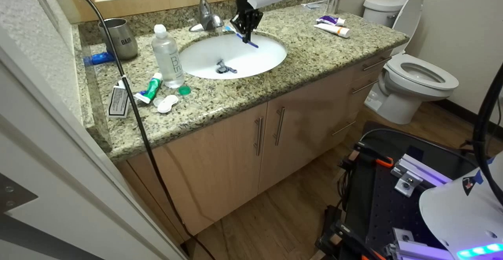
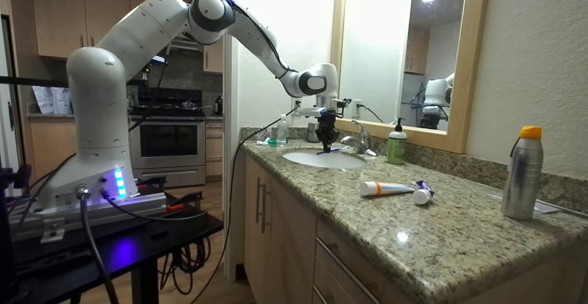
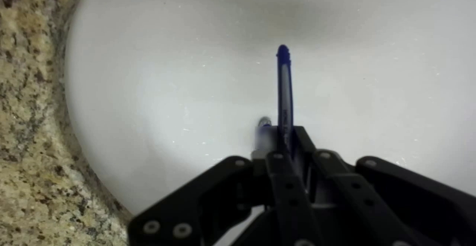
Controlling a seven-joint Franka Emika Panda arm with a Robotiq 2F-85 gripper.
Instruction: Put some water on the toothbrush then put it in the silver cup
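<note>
My gripper [image 3: 285,142] is shut on the toothbrush [image 3: 285,86], a slim blue-and-white stick held across the fingers. It hovers over the white sink [image 1: 251,61], below the counter's rear edge. In an exterior view the brush's pale head points toward the faucet [image 1: 208,16], just beside the spout, and the blue handle end points away. A faint streak of water seems to fall from the spout; whether it touches the bristles I cannot tell. The head is hidden behind the fingers in the wrist view. The silver cup [image 1: 123,42] stands upright at the counter's far end, well apart from the gripper.
Between sink and cup stands a clear white-capped bottle [image 1: 169,59], with a green tube [image 1: 151,87] nearby. A black cable [image 1: 125,81] crosses before that end. Beyond the sink are a green soap bottle [image 2: 396,147], a white tube [image 2: 383,188] and a spray can [image 2: 523,175].
</note>
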